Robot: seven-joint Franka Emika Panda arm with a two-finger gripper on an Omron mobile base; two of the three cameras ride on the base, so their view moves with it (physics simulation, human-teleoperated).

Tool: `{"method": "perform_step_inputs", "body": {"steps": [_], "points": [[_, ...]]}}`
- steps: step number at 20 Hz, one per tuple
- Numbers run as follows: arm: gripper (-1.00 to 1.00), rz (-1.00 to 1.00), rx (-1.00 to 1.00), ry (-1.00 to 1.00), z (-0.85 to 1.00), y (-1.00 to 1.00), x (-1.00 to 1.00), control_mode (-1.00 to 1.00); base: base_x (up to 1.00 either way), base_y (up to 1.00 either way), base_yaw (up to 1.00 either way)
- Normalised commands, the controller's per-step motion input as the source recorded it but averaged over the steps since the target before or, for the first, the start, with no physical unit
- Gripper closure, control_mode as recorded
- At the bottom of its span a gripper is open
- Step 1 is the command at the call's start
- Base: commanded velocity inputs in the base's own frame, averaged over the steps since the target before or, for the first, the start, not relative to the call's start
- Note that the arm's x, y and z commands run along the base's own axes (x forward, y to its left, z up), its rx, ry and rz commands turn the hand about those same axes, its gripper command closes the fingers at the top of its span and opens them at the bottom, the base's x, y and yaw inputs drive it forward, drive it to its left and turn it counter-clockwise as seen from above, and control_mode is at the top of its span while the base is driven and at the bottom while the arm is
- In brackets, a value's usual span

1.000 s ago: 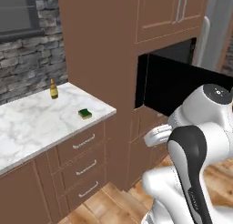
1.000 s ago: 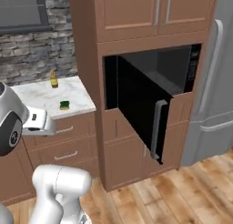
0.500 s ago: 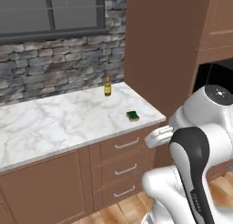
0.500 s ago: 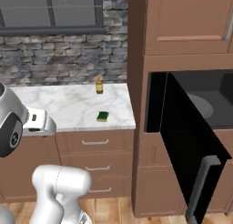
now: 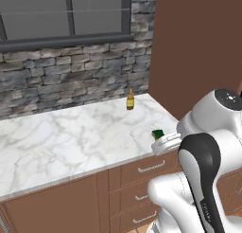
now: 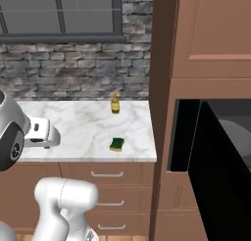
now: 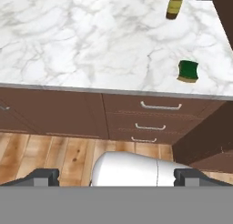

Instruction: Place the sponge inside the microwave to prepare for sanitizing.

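Note:
The sponge point(image 7: 188, 71), green on top with a yellow edge, lies flat near the right front corner of the marble counter point(image 7: 91, 41). It also shows as the sponge point(image 6: 117, 144) and the sponge point(image 5: 157, 133), half hidden there behind my wrist. My gripper point(image 7: 116, 176) hangs in front of the counter, out over the floor, a little left of and higher than the sponge. It is open, its fingertips point(image 7: 45, 176) wide apart with nothing between them. The microwave point(image 6: 215, 171) stands open in the tall cabinet at the right, its dark door swung out.
A small amber bottle point(image 6: 115, 103) stands at the back of the counter near the stone wall. Drawers point(image 7: 159, 107) with metal handles run under the counter edge. A tall brown cabinet side point(image 5: 198, 52) rises right of the counter. Wooden floor point(image 7: 45, 155) lies below.
The whole scene has shifted: the base has moved, bringing the counter to the middle and the microwave out of the left base view. Sponge and bottle kept their places on the counter. The gripper stayed open.

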Motion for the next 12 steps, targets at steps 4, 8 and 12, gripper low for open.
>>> {"method": "perform_step_inputs", "body": {"steps": [4, 8, 12], "points": [[-1.00, 0.00, 0.00, 0.00, 0.00, 0.00, 0.00, 1.00, 0.06, -0.03, 0.02], [-1.00, 0.00, 0.00, 0.00, 0.00, 0.00, 0.00, 1.00, 0.33, 0.00, 0.00], [-1.00, 0.00, 0.00, 0.00, 0.00, 0.00, 0.00, 1.00, 0.32, 0.00, 0.00]]}}
